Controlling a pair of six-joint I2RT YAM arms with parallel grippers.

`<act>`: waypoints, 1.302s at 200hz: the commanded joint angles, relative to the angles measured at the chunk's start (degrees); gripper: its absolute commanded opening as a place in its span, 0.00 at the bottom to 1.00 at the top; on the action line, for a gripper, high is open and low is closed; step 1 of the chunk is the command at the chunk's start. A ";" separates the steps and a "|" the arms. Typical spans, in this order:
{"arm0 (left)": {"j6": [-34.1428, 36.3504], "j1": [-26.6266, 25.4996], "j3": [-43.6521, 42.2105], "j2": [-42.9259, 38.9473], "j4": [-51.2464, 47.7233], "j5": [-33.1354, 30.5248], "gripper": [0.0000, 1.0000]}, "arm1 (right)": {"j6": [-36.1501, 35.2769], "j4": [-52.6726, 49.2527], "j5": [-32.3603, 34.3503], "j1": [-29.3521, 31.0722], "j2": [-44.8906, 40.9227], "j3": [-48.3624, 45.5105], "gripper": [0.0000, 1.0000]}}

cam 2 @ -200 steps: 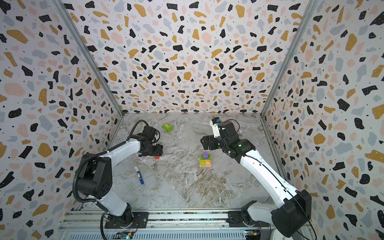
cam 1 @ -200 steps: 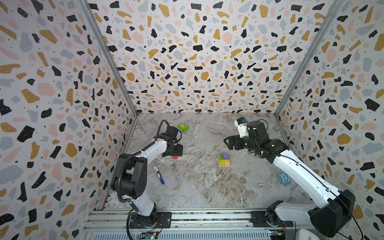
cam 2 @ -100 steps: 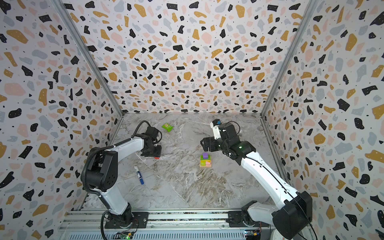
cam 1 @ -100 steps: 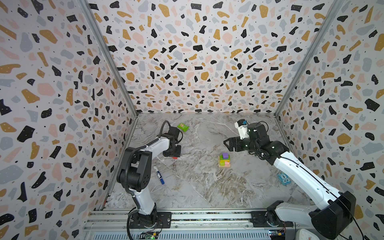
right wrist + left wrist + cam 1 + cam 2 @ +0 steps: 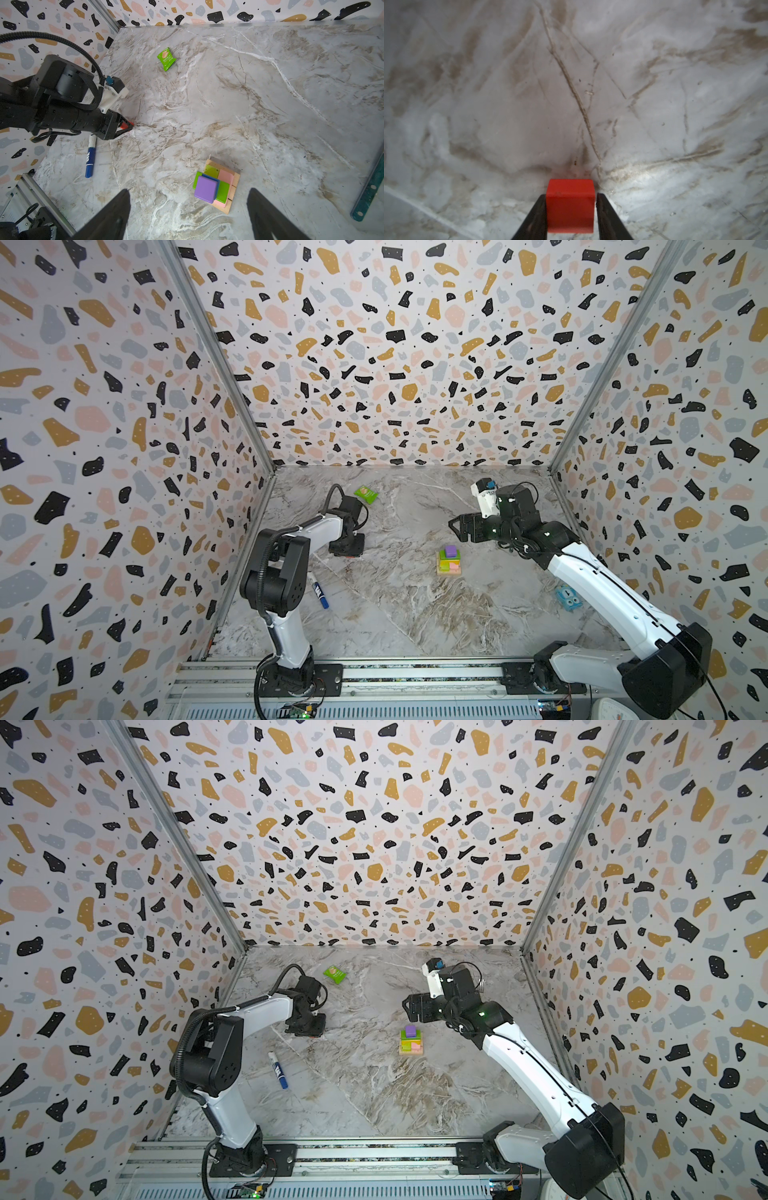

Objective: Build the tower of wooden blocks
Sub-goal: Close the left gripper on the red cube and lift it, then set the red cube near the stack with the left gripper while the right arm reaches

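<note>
One red cube (image 5: 570, 204) between fingers (image 5: 536, 218)

Both top views are looking steeply down from high above the front rail (image 5: 415, 672), taking in the whole tabletop (image 5: 395, 614), with the tower (image 5: 449, 562) sitting lower centre. The left wrist camera is staring at the tabletop from very close, past the red cube (image 5: 570, 205) in the left gripper (image 5: 571, 195). The right wrist camera is looking down from higher, sharing the tower and left gripper with them.
</note>
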 commanded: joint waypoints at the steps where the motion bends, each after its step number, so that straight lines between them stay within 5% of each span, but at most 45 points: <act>1: -0.20 -0.95 0.80 0.20 0.34 0.71 0.32 | 0.38 -0.76 -0.44 -0.30 -1.57 -0.13 0.89; 54: -2.29 -4.87 0.84 -0.69 -0.36 1.50 0.19 | 0.08 -1.70 0.38 -0.52 -2.21 0.43 0.89; 154: -12.15 -19.68 -2.39 -4.50 1.02 1.10 0.22 | -1.00 -2.80 1.64 -0.56 -3.24 -0.22 0.89; 191: -13.00 -21.49 -2.04 -2.52 2.16 0.99 0.23 | -1.14 -3.68 1.64 -0.56 -3.81 -0.28 0.89; 219: -13.04 -21.66 -2.23 -2.11 2.67 0.66 0.30 | -0.56 -4.23 1.32 -0.50 -3.88 -0.64 0.89; 246: -12.63 -21.67 -1.90 -2.75 2.28 0.15 0.46 | 0.83 -5.13 0.50 -0.37 -3.87 -0.57 0.88; 260: -12.12 -21.63 -1.23 -3.16 1.60 -0.02 0.63 | 3.49 -7.32 3.89 0.20 -3.68 0.50 0.87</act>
